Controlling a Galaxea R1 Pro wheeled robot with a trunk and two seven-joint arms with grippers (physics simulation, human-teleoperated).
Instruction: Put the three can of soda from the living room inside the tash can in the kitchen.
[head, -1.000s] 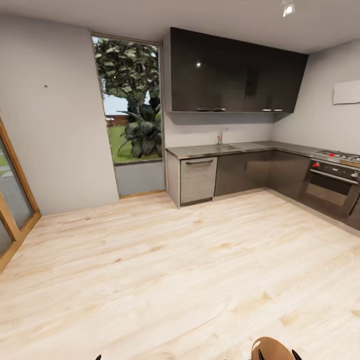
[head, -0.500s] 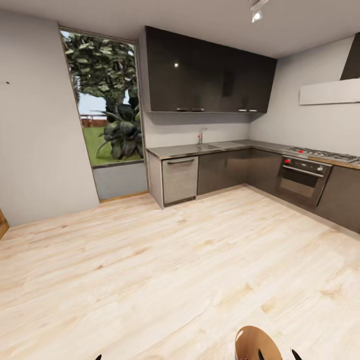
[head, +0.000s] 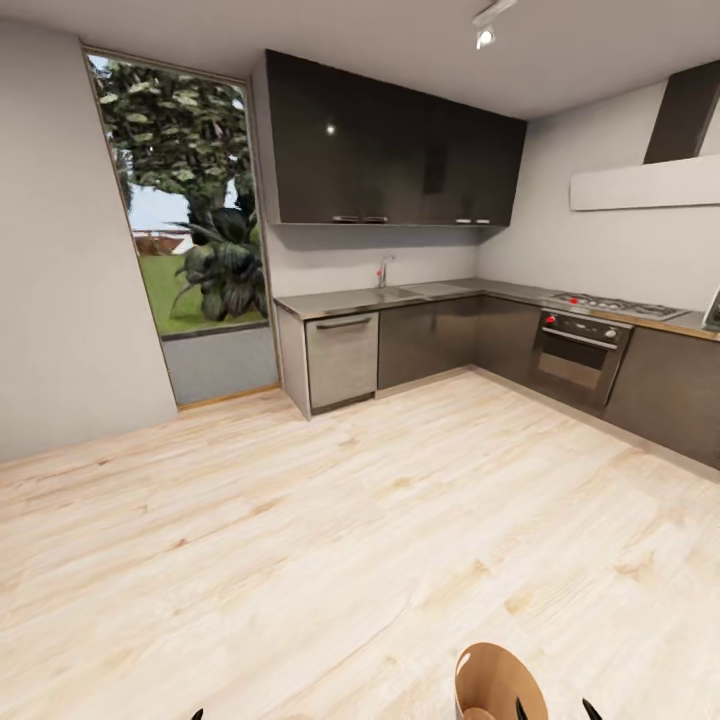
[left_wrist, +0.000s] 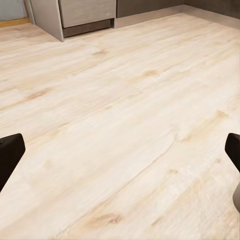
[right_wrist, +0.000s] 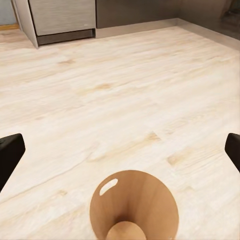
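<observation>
Here, kitchen (head: 420, 300) ahead; tash can (right_wrist: 134, 206) on wood floor (head: 300, 520) betw. right gripper (right_wrist: 120, 150) fingers; both grippers wide, holding nothing.

The kitchen (head: 440, 300) is seen ahead across an open floor (head: 300, 520); a window (head: 185, 200) is set in the back wall at the left, with lower cabinets (head: 430, 340) starting just to its right and running along that wall, then turning along the right wall; a counter (head: 340, 300) lies on them, with a tap (head: 382, 270) standing at its back; upper cabinets (head: 390, 150) are hung above; an oven (head: 575, 355) is built in at the right, under a hob (head: 610, 305); the tash can (head: 495, 685) stands on the floor nearest the camera, right of centre.
</observation>
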